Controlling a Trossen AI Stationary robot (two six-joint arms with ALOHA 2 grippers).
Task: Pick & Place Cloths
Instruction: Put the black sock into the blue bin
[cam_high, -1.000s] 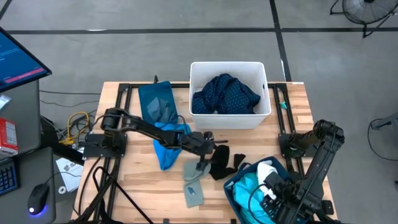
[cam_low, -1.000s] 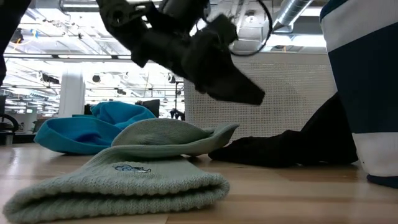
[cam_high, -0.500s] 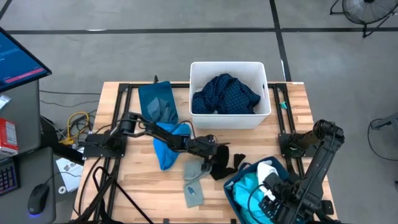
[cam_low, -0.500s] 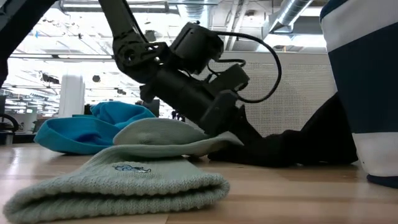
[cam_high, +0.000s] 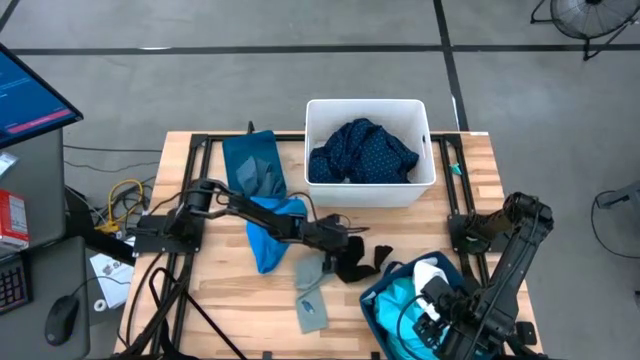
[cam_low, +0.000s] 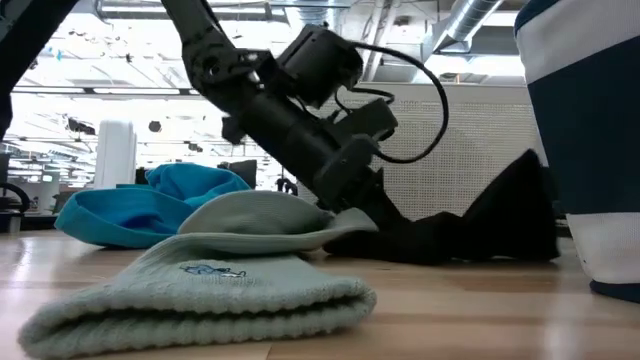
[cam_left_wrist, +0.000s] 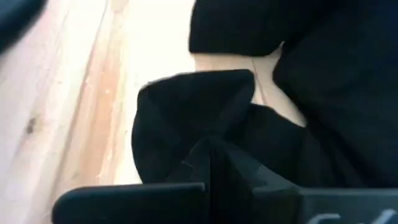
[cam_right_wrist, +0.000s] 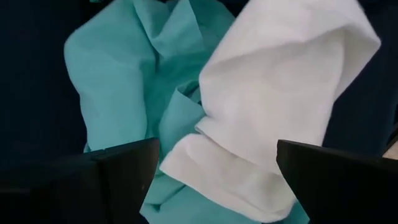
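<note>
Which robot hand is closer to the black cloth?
The left hand. It is right at the black cloth in the middle of the table. The right hand is farther off, over the bin of cloths.

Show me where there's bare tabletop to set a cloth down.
Bare wood lies in front of the white tub, toward the right arm's base, and at the front left corner, left of the grey cloth. The middle is crowded: bright blue cloth, left gripper at the black pieces.
</note>
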